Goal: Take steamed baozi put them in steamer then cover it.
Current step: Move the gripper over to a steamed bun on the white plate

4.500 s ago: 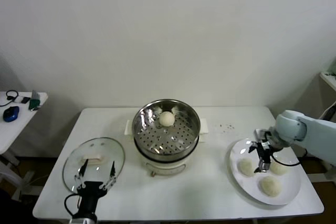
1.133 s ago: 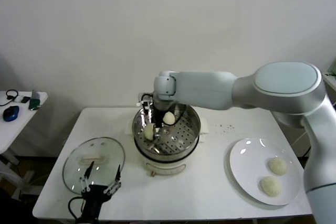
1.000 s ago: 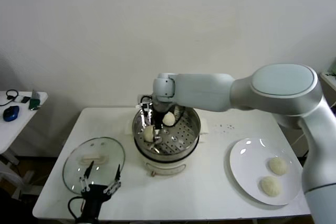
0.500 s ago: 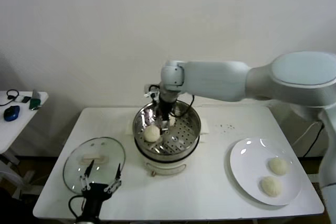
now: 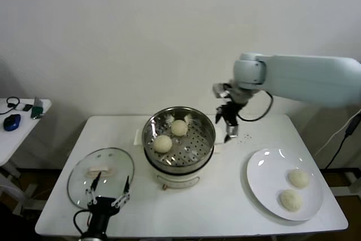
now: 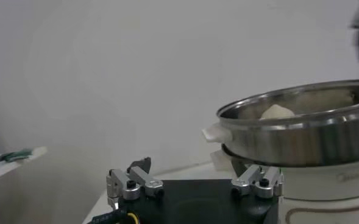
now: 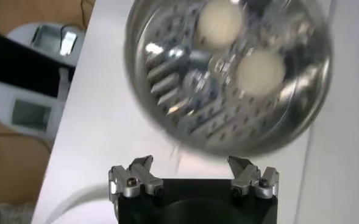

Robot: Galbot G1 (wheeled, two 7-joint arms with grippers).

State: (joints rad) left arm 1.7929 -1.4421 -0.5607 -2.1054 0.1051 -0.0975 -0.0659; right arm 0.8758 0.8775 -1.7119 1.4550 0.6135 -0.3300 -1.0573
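Beside the steamer, the right pincer has withdrawn, released, leaving a second baozi.

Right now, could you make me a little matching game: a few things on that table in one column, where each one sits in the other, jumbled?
Things:
1. glass lid
2. white plate
3. steamer
4. right gripper

Places or states:
a. in the middle of the table, with two buns inside
b. lying flat on the table on the robot's left, just beyond the left gripper
c. in the air beside the steamer, fingers open and empty
d. on the robot's right, carrying two buns

Pairs: 1-b, 2-d, 3-a, 4-c
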